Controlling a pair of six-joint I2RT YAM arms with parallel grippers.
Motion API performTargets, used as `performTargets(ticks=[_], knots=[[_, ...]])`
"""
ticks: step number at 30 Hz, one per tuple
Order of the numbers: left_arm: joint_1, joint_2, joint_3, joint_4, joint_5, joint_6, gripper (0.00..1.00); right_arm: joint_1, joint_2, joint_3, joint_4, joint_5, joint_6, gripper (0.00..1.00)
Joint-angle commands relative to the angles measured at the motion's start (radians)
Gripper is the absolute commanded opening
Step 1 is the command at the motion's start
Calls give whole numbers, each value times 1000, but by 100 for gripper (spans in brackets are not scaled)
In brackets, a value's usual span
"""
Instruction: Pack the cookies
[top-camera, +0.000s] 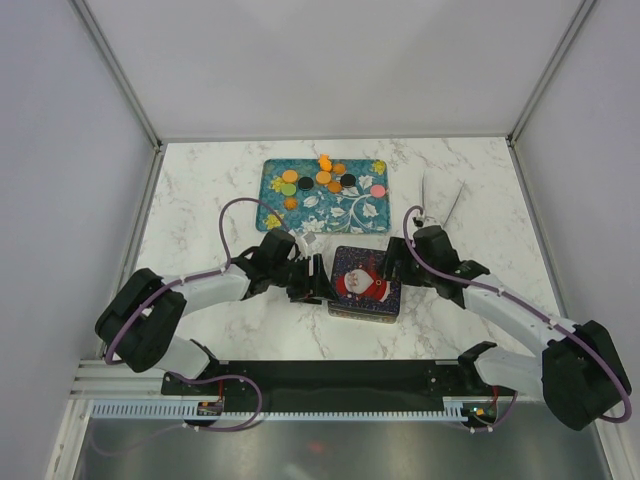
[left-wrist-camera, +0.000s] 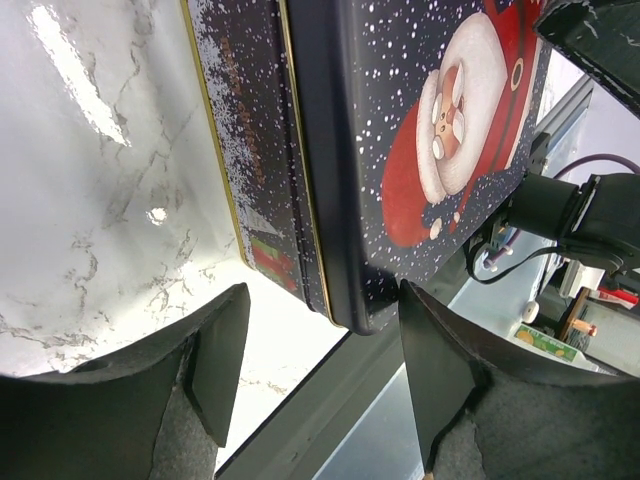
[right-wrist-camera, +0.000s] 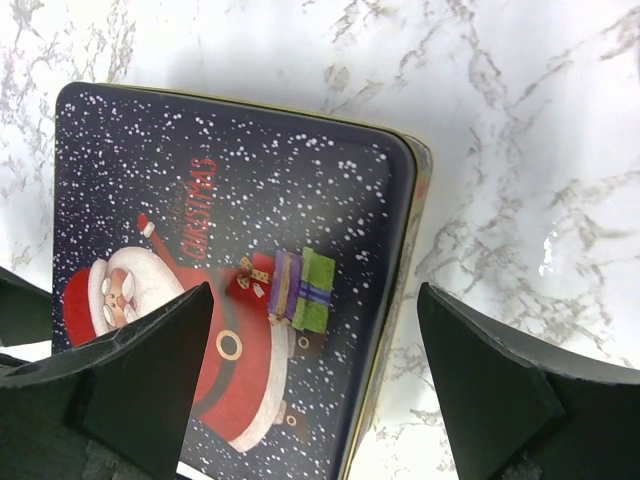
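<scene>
Top external view: cookies (top-camera: 320, 178) lay on teal tray (top-camera: 345, 216), upper middle. Santa tin (top-camera: 365, 285) sat lower middle. My left gripper (left-wrist-camera: 322, 345) fingers apart at tin corner. My right gripper (right-wrist-camera: 315, 325) fingers wide apart over lid.

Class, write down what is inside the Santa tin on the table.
Nothing inside shows: the tin has its lid on, so whatever it holds is hidden. The cookies in view all lie on the tray beyond it.

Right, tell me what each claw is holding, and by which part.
Nothing. The left claw and right claw both stand open, straddling edges of the dark blue rectangular metal Santa tin without clamping it.
</scene>
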Motion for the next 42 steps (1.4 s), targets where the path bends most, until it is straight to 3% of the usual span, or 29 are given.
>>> performTargets(ticks=[1, 10, 15, 25, 32, 42], knots=[[7, -15, 21, -12, -30, 45, 68, -11, 23, 21, 92, -52, -1, 91], [7, -36, 29, -8, -20, 50, 73, -16, -55, 29, 86, -88, 14, 74], [7, -48, 30, -4, -14, 59, 77, -16, -87, 34, 77, -124, 23, 70], [7, -30, 35, -6, -20, 66, 77, -16, -73, -12, 50, -48, 5, 73], [7, -28, 63, -37, -52, 106, 83, -16, -86, -8, 33, -20, -12, 79], [12, 50, 208, -179, -118, 211, 87, -16, -43, -3, 56, -46, -21, 84]])
